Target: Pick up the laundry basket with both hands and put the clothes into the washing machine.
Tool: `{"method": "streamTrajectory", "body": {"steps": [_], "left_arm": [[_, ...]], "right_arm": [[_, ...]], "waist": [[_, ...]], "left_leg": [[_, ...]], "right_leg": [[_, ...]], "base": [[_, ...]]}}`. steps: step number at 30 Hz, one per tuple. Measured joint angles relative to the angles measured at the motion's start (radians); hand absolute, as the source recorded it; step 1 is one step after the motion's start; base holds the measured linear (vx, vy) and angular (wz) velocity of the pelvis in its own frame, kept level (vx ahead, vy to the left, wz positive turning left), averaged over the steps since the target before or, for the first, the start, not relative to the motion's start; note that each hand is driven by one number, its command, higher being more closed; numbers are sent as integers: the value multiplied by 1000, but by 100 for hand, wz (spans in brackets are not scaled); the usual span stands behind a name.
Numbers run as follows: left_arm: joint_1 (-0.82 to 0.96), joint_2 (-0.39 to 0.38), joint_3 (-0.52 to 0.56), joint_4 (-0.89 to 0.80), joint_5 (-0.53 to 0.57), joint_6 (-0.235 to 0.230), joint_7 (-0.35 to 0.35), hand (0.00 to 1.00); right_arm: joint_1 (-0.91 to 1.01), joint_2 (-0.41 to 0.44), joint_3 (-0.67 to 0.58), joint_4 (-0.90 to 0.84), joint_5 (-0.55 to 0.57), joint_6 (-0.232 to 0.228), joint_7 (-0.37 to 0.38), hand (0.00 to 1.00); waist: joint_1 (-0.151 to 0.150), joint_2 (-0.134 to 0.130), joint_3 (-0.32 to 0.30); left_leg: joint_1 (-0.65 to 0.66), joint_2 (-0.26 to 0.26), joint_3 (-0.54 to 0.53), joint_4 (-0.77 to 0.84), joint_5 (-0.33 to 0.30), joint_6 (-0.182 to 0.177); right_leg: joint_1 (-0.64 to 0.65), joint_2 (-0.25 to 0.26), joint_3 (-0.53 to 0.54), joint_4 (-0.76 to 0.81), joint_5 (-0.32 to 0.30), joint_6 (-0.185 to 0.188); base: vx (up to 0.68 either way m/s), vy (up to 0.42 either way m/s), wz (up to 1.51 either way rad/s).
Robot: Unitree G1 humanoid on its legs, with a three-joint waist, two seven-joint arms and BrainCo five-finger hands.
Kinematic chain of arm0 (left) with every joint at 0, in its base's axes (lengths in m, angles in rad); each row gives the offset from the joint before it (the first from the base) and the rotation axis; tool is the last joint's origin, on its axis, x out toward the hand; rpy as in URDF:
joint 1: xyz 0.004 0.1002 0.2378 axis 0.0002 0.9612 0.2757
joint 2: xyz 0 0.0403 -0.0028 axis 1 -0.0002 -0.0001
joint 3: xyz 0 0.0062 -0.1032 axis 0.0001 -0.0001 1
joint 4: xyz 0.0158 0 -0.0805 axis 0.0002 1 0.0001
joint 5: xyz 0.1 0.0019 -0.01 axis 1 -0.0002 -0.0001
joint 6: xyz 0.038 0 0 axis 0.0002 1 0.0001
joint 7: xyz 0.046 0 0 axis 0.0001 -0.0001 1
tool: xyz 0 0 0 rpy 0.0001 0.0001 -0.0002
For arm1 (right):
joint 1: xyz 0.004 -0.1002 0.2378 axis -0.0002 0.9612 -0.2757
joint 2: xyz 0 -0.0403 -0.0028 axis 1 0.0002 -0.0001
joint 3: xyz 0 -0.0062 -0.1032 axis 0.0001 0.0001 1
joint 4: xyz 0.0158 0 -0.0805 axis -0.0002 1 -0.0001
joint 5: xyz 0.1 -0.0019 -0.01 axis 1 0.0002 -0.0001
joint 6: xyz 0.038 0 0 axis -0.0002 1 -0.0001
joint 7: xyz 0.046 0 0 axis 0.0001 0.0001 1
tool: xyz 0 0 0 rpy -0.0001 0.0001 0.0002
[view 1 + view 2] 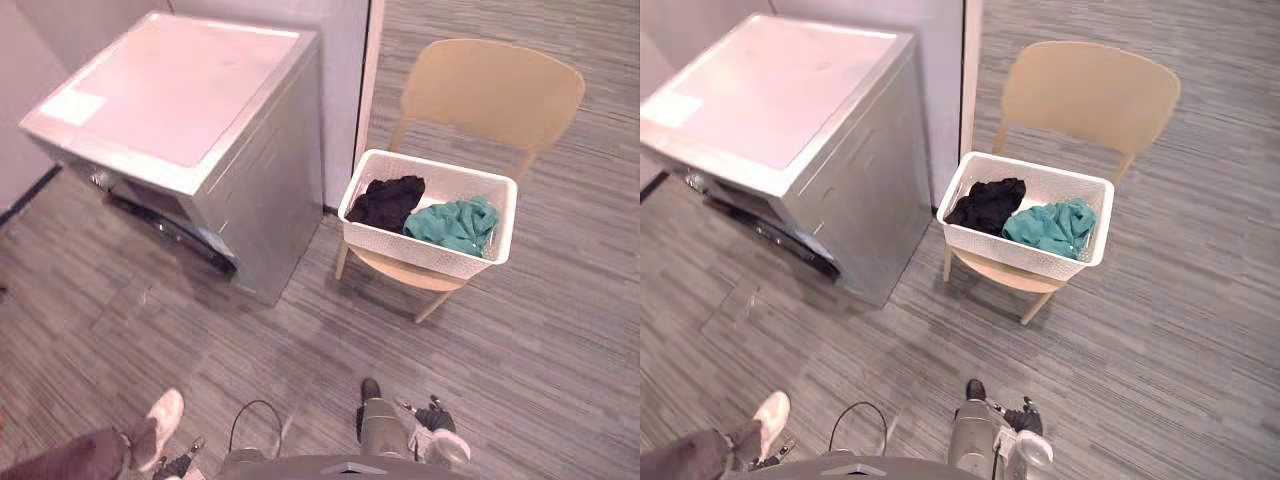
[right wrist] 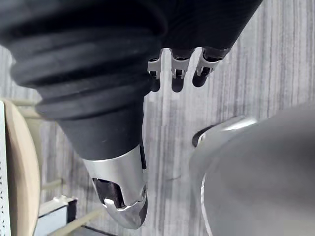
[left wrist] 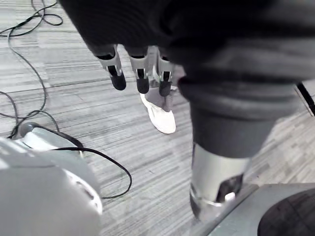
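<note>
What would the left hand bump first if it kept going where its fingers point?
The left hand aims its fingers at a person's white shoe, or the floor beside it; depth is unclear.

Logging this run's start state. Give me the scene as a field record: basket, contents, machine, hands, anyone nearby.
basket: white laundry basket on the seat of a tan chair
contents: black garment on the machine side, teal garment beside it
machine: grey washing machine, left of the chair; door state cannot be told
left hand: open, holding nothing, above the floor
right hand: open, holding nothing
bystander: person's white shoe on the floor, lower left
task status: basket not yet picked up
</note>
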Motion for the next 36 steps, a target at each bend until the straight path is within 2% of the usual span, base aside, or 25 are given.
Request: {"method": "streamTrajectory", "body": {"steps": [2, 4, 6, 7, 8, 9, 10, 11, 12, 13, 14, 15, 16, 17, 18, 19, 20, 21, 23, 26, 29, 31, 32, 34, 36], "left_arm": [[-17, 5, -53, -21, 0, -1, -3, 0], [-38, 5, -116, -59, -1, -6, -4, 0], [-58, 12, -175, -101, 0, -24, -5, 0], [-63, 26, -187, -114, 2, -32, -7, 0], [-65, 57, -202, -124, 10, -37, -7, 0], [-65, 75, -207, -124, 19, -38, -7, 0], [-63, 105, -213, -122, 38, -38, -7, 0], [-62, 134, -215, -120, 60, -38, -7, 0], [-58, 149, -214, -112, 78, -38, -6, 0], [-43, 165, -201, -87, 107, -32, -6, 0], [-27, 166, -190, -82, 118, -28, -6, 0], [-14, 157, -179, -81, 127, -25, -7, 0], [-4, 142, -173, -83, 136, -24, -7, 0], [5, 146, -166, -82, 140, -23, -7, 0], [18, 178, -162, -83, 154, -18, -8, 0], [18, 176, -157, -80, 158, -14, -8, 0], [18, 164, -156, -80, 170, -5, -9, 0], [21, 146, -156, -78, 182, 0, -9, 0], [13, 142, -157, -66, 196, 8, -9, 0], [-11, 125, -159, -52, 196, 11, -7, 0], [-37, 127, -187, -51, 195, 10, -4, 0], [-54, 126, -206, -39, 192, 10, -4, 0], [-60, 123, -228, -33, 191, 8, -6, 0], [-63, 108, -241, -37, 191, 4, -8, 0], [-73, 77, -248, -58, 191, -7, -8, 0]], "right_arm": [[-2, -2, -5, 10, 1, -1, -3, 0], [-9, -17, -3, 31, 14, -3, -7, 0], [-17, -21, -3, 35, 31, -7, -27, 0], [-17, -18, -3, 36, 50, -9, -31, 0], [-11, 7, -1, 38, 65, -10, -35, 0], [-5, 22, -1, 39, 82, -10, -38, 0], [8, 45, 0, 42, 100, -10, -38, 0], [11, 65, 4, 45, 119, -10, -38, 0], [15, 68, 9, 46, 123, -10, -38, 0], [22, 72, 18, 45, 128, -10, -38, 0], [26, 78, 17, 42, 128, -11, -38, 0], [24, 73, 17, 41, 128, -12, -37, 0], [22, 57, 16, 33, 128, -14, -36, 0], [23, 57, 18, 24, 133, -23, -36, 0], [59, 84, 18, 23, 133, -23, -36, 0], [57, 87, 18, 26, 133, -21, -35, 0], [56, 93, 18, 6, 131, -22, -31, 0], [53, 92, 18, -16, 131, -22, -24, 0], [56, 103, 18, -17, 129, -21, -21, 0], [42, 106, 22, -19, 127, -22, -18, 0], [26, 106, 23, -15, 121, -21, -18, 0], [21, 106, 23, -13, 117, -21, -18, 0], [21, 105, 23, -5, 116, -21, -18, 0], [26, 97, 26, -6, 115, -22, -18, 0], [23, 65, 27, -7, 101, -23, -18, 0]], "waist": [[-4, 1, 2], [-7, 2, 3], [-9, -6, 16], [-10, -24, 30], [-10, -56, 53], [-8, -72, 61], [0, -95, 69], [11, -130, 81], [14, -129, 87], [28, -152, 92], [31, -147, 97], [30, -133, 101], [31, -98, 113], [24, -96, 111], [25, -139, 84], [51, -143, 79], [53, -151, 63], [46, -135, 68], [38, -151, 60], [47, -153, 39], [50, -150, 37], [45, -150, 37], [42, -145, 39], [41, -116, 44], [38, -82, 69]], "left_leg": [[26, 27, -2, -90, -33, -39], [39, 48, 0, -135, -84, -62], [34, 48, 2, -182, -122, -95], [34, 37, 1, -192, -130, -90], [32, 20, -1, -188, -133, -85], [27, 9, -2, -182, -141, -78], [10, -6, -2, -169, -175, -50], [-9, -22, -5, -151, -183, -42], [-24, -24, -6, -141, -188, -34], [-24, -27, -9, -116, -197, -24], [-25, -24, -16, -98, -203, -16], [-27, -7, -21, -85, -207, -4], [-30, 23, -24, -80, -212, 4], [-37, 40, -50, -71, -211, 0], [-38, 14, -68, -71, -222, -25], [-40, 20, -67, -53, -228, -30], [-71, 34, -69, -18, -235, -11], [-88, 40, -80, -21, -235, -8], [-84, 26, -97, -28, -229, -21], [-89, 26, -91, -42, -226, -20], [-87, 17, -87, -49, -218, -18], [-83, 8, -85, -47, -201, -27], [-69, 2, -85, -47, -185, -37], [-63, 0, -85, -39, -182, -38], [-112, 0, -126, 88, -203, -30]], "right_leg": [[0, 12, -44, -7, 27, 9], [2, 20, -72, -19, 52, 16], [16, 16, -82, -79, 117, 33], [39, 7, -82, -136, 161, 39], [84, -4, -82, -223, 213, 46], [100, -13, -82, -259, 226, 46], [110, -25, -79, -296, 244, 56], [111, -37, -65, -310, 244, 60], [112, -36, -49, -322, 237, 70], [144, -25, -12, -353, 212, 88], [161, -14, 15, -362, 178, 114], [172, 4, 39, -347, 104, 169], [165, 30, 50, -301, 62, 159], [145, 86, 92, -134, 96, 100], [187, 83, 77, -137, 70, 78], [190, 88, 83, -156, 72, 97], [208, 91, 84, -205, 85, 151], [203, 105, 114, -192, 63, 171], [213, 114, 152, -179, 54, 145], [248, 114, 167, -297, 115, 96], [256, 109, 193, -356, 157, 85], [259, 102, 206, -364, 162, 84], [271, 97, 211, -365, 162, 84], [281, 94, 213, -360, 160, 82], [277, 95, 191, -268, 92, 63]], "base": [[-142, 46, 39], [-175, 100, 29], [-183, 145, 14], [-220, 155, 12], [-226, 134, 16], [-245, 108, 24], [-284, 97, 24], [-233, 83, 21], [-214, 60, 10], [-116, 37, 6], [-124, 47, 5], [-44, 31, 8], [-42, 22, 26], [-22, 27, 58], [1, 27, 41], [14, 40, 18], [12, 18, -4], [4, 14, 24], [70, 22, 22], [75, 36, -10], [64, 27, -21], [64, 28, -23], [52, 27, -14], [29, 33, 2], [14, 31, 45]]}}
